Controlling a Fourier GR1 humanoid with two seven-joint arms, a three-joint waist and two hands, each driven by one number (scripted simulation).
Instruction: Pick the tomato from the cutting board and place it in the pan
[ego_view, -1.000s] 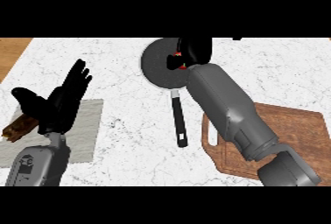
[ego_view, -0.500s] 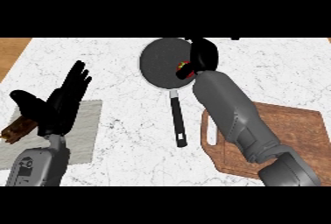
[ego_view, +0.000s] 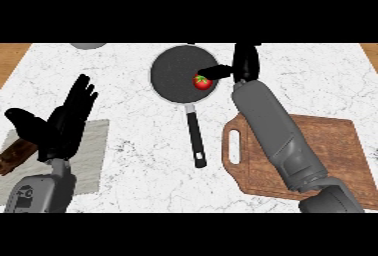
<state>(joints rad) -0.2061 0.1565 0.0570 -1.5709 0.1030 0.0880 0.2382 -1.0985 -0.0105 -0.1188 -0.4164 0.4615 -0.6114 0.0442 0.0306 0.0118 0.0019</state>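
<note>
a: since a second ago the right robot hand (ego_view: 238, 67) has pulled back toward the pan's right rim. before, it sat over the middle of the pan (ego_view: 171, 85) and hid what it carried; now the tomato (ego_view: 201, 82) shows in the open, red against the dark pan floor, in the right part of the pan.

b: so is it released?

a: my reading is yes, or nearly. the thumb (ego_view: 216, 70) sticks out to the left, its tip just above the tomato and very close to it; i cannot tell whether it touches. the fingers (ego_view: 244, 56) run straight up toward the worktop's far edge and are not curled round anything. so the hand looks spread and holds nothing that i can see.

b: then the task?

a: the placing looks done, judging by where the tomato lies. what is left is to lift the hand clear without nudging the tomato.

b: and further out?

a: the grey forearm (ego_view: 272, 130) crosses the cutting board (ego_view: 332, 150), which shows no tomato on the part in view. the pan's handle (ego_view: 195, 137) points down toward the robot, between the board and a grey cloth (ego_view: 96, 150) at the left. the left robot hand (ego_view: 68, 120) rests open over that cloth, fingers up, as it did before. a brown thing (ego_view: 15, 156) lies at the left edge, and a grey round thing (ego_view: 88, 45) peeks in at the top. all of it sits on the white marbled worktop (ego_view: 133, 190).
</note>
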